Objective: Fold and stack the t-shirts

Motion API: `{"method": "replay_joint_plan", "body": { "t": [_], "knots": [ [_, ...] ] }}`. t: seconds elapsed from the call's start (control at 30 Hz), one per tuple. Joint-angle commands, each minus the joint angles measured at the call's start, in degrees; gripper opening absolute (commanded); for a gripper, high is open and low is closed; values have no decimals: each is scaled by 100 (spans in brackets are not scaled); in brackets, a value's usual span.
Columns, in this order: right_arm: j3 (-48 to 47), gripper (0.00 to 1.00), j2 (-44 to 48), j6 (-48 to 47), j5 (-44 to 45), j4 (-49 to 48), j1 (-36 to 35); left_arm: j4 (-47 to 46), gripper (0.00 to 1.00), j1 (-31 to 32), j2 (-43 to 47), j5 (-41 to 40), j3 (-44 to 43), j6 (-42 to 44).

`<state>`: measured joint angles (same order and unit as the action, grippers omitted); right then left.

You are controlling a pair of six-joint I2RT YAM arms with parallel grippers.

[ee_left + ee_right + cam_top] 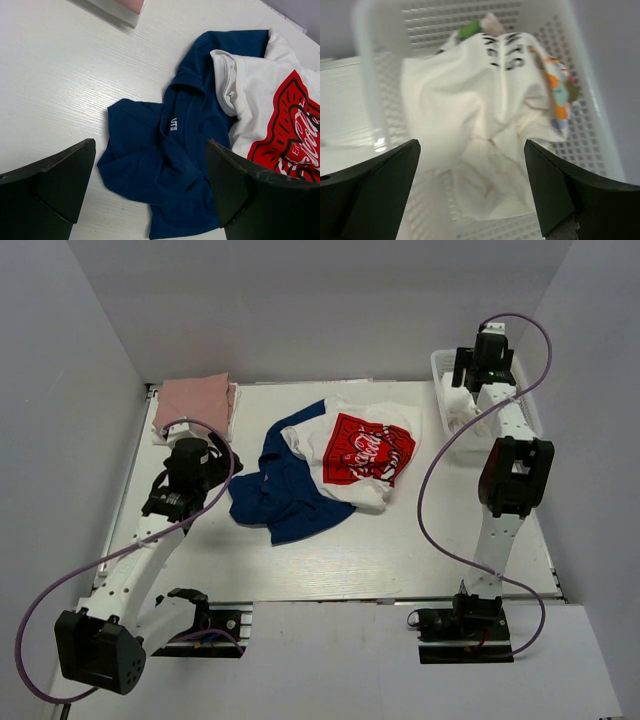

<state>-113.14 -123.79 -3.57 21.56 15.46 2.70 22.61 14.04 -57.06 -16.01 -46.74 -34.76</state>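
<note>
The left hand (150, 142) hangs over the tabletop (400, 550) with its two fingers spread wide and nothing between them. It sits just left of the navy tee (165, 165), which lies crumpled and unfolded near the middle of the tabletop with a small white mark showing by the collar. The white tee (360, 455), red graphic and lettering facing up, lies rumpled to the right of the navy tee. It overlaps that tee's right side, so blue shows along its left and lower edges. The pink tee (195, 400) lies folded flat at the far left corner, well apart from the other two, on top of a white layer (112, 10). The right hand (471, 142) is reached out over the basket (590, 100) at the far right corner, fingers likewise wide apart and gripping nothing. Below it, inside the basket, a printed tee (485, 110) lies bunched up. It is mostly white, with black lettering near its top and patches of orange and other colours along its right edge.
</note>
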Motion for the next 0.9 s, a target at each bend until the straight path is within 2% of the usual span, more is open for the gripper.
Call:
{"method": "replay_joint_plan", "body": {
  "t": [0.0,0.03,0.07,0.17,0.2,0.23,0.3,0.37,0.47,0.6,0.63,0.8,0.87],
  "knots": [
    [54,90,1206,313,-1371,-315,-217,234,100,-16,-129,28,-344,66],
    [308,90,1538,313,-1635,-394,-261,235,100,-16,-130,89,-397,66],
    [580,90,1829,209,-2299,-447,-487,296,100,-16,-130,89,-397,66],
    [1153,90,2279,-108,-2587,-290,-936,358,100,-16,-77,-33,-397,-196],
    [1302,90,2602,-126,-2561,-255,-1007,654,100,-16,-77,-182,-397,-424],
    [2017,90,2727,152,-2482,-411,-1165,770,100,-16,-17,-235,-397,-731],
    [2733,90,3182,505,-2576,-1166,-1333,771,100,37,37,237,-336,-664],
    [4066,90,3649,1015,-2648,-1974,-1500,1016,100,37,203,370,-222,-663],
    [4843,90,3774,1263,-2815,-1925,-1851,930,100,37,791,510,182,-733],
    [4986,90,3423,1192,-2535,-1275,-2352,543,100,37,1302,713,552,-734],
    [5021,90,3344,1192,-2273,-1222,-2492,699,100,37,1355,661,552,-734],
    [4934,90,2554,1166,-2262,-1116,-2792,1175,100,37,1223,476,297,-813],
    [4776,79,2395,1096,-2262,-1098,-2863,1106,100,37,1223,476,349,-813]
  ]
}}
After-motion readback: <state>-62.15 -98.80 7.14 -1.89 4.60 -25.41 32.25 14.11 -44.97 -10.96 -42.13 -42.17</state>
